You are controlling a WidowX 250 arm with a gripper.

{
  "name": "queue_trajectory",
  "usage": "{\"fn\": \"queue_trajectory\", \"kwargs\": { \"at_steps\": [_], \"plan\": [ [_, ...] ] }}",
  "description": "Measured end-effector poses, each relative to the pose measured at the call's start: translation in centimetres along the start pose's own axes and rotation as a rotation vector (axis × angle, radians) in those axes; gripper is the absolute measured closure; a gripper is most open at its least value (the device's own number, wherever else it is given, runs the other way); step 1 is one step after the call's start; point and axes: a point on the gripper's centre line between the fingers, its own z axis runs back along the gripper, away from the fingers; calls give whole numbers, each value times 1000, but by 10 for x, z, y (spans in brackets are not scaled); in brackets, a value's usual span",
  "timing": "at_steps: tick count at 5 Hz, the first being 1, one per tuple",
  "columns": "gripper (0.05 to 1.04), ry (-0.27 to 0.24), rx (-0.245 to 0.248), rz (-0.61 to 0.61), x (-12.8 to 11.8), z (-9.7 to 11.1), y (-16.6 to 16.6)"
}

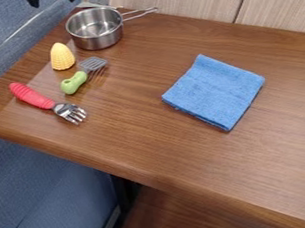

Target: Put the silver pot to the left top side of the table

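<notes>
The silver pot (97,34) stands upright at the table's upper left corner, its wire-like handle pointing right toward the wood panel. At the top edge of the view, left of the pot and higher in the picture, two black fingertips of the gripper (52,0) show, spread wide apart with nothing between them. The rest of the gripper is cut off by the view's edge.
Near the pot on the wooden table (144,137) lie a yellow corn toy (61,56), a green-handled spatula (75,82) and a red-handled fork (33,96). A folded blue cloth (215,91) lies right of centre. Wood panels (280,4) border the back.
</notes>
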Motion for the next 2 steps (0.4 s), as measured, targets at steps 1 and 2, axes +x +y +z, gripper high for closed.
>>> {"fn": "queue_trajectory", "kwargs": {
  "at_steps": [1,2],
  "plan": [
    [82,-9,-2,-3,1,3,-1],
    [82,-11,-2,-3,1,3,-1]
  ]
}}
